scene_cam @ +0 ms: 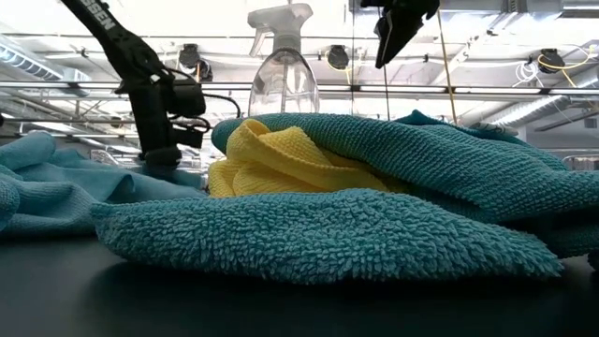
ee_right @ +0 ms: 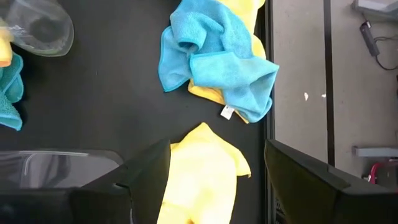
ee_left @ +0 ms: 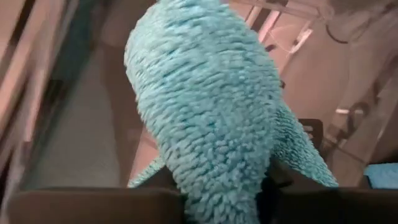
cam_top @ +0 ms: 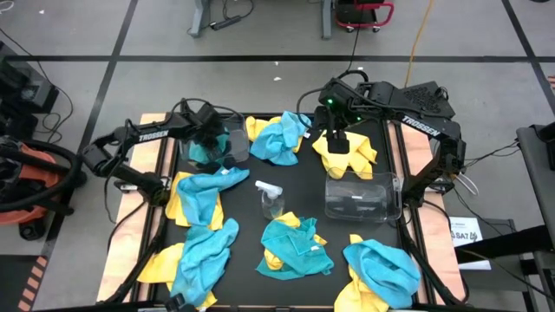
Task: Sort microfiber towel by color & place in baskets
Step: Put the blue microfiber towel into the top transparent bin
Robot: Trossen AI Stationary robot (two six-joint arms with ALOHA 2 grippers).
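Turquoise towel (ee_left: 211,118) hides left gripper (cam_top: 208,139); grip unclear | right gripper (ee_right: 211,180) spread; yellow towel (ee_right: 202,171) between.

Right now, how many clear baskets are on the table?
2: one basket on the right side, beside the spray bottle; the other basket at far left under the left gripper, with a blue towel inside.

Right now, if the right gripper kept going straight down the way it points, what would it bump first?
Probably the yellow towel right under the right gripper; its open jaws hang either side of it.
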